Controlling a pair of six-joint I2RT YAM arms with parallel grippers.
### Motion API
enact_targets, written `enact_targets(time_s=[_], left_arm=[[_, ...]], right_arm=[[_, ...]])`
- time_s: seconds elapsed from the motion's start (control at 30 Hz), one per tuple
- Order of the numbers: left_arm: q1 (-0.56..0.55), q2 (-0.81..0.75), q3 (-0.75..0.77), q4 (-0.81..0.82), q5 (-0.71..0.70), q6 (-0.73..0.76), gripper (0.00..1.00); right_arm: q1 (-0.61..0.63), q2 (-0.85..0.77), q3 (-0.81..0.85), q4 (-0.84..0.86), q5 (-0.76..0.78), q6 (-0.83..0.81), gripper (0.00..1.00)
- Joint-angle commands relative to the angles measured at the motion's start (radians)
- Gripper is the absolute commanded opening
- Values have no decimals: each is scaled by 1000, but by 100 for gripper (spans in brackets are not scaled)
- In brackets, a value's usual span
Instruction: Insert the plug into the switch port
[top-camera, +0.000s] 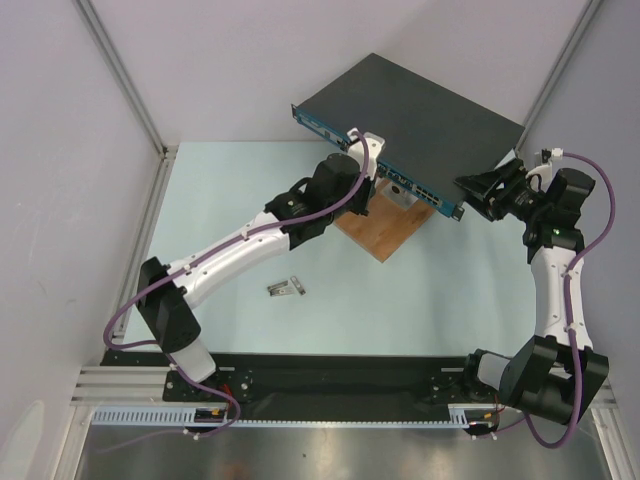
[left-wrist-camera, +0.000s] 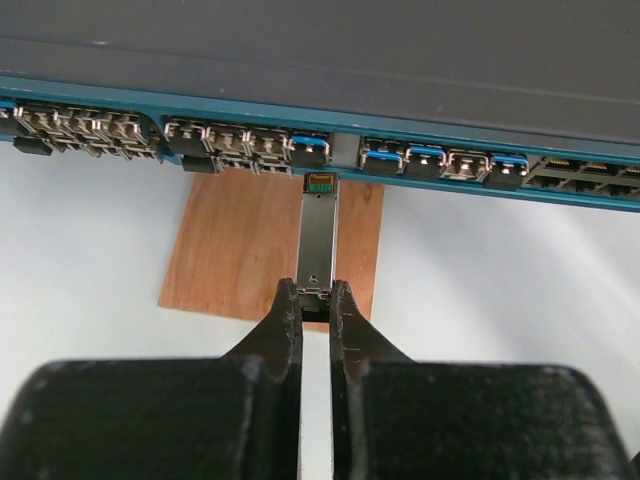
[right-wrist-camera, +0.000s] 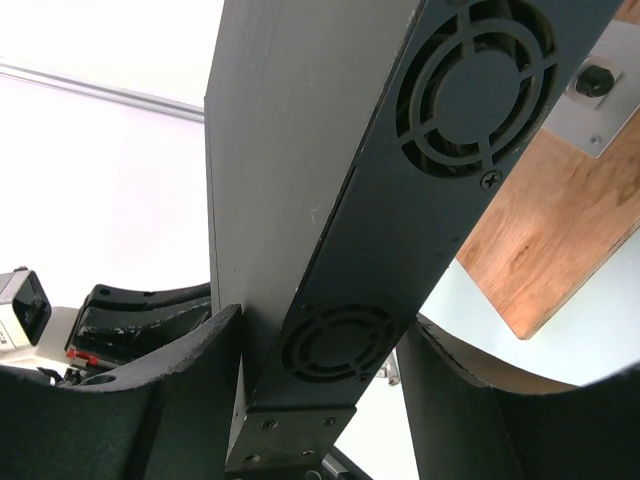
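Note:
The switch is a flat dark grey box raised above the table, its blue front face lined with ports. The plug, a slim silver module with a green-and-orange tip, is held at its rear end by my left gripper, which is shut on it. Its tip points at the face just under the port row and is outside any port. My right gripper straddles the switch's fan-vented right end, with a finger against each side. From above it sits at the switch's right corner.
A brown wooden board lies on the table under the switch's front edge. A small metal part lies on the pale table nearer the arm bases. Grey walls with an aluminium frame enclose the cell.

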Motion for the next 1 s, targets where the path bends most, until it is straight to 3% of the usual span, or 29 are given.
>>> enact_targets(time_s=[0.0,0.33,0.97], left_arm=[[12,-4,50,50,-12,17,0],[17,14,65,70,-23,45,0],[37,51,64,109,-35,91,0]], right_arm=[[13,13,5,74,-11,-29,20],[13,21,10,73,-12,-29,0],[15,29,11,73,-20,-30,0]])
